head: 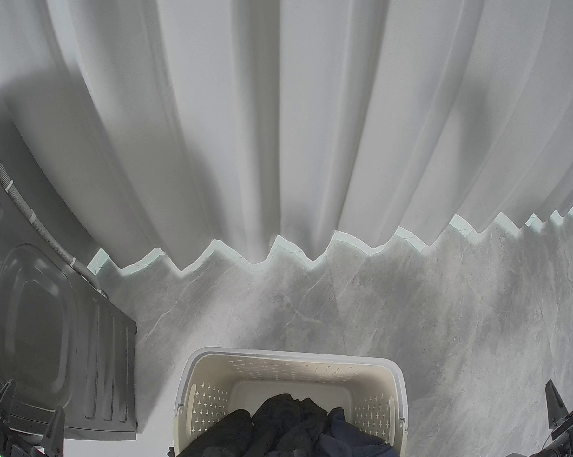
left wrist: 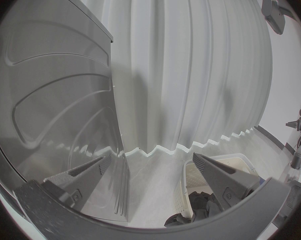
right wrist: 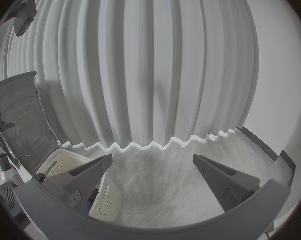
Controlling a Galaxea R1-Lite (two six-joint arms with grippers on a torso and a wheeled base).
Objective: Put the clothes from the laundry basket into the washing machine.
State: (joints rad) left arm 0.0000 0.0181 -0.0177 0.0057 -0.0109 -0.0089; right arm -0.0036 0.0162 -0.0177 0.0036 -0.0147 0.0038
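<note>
The clothes (head: 286, 426), dark garments bunched in a heap, are lying inside the laundry basket (head: 286, 355), occupying its near half and leaving the far part of its bottom showing. The basket, cream plastic with perforated walls and a rolled rim, is standing upright on the floor (head: 477, 325) at the near centre of the head view. The washing machine (head: 45, 350) is standing just to the robot's left of the basket, parted from it by a narrow strip of floor. It is presenting a grey sheet-metal panel with pressed ribs, and a ribbed hose (head: 20, 204) is running down along its far edge.

The left gripper (left wrist: 150, 157) is hovering close to that grey panel, to the left of the basket. Its fingers (left wrist: 220, 177) are spread wide and gripping nothing. The right gripper (right wrist: 152, 158) is hovering over bare floor to the right of the basket, well apart from it, and its fingers (right wrist: 224, 180) are likewise spread wide and gripping nothing. Neither gripper is touching the clothes or the basket.

A pleated white curtain (head: 299, 128) is hanging behind the basket and the machine. Its zigzag hem is ending just above the grey marbled floor, and a line of light is showing beneath it.
</note>
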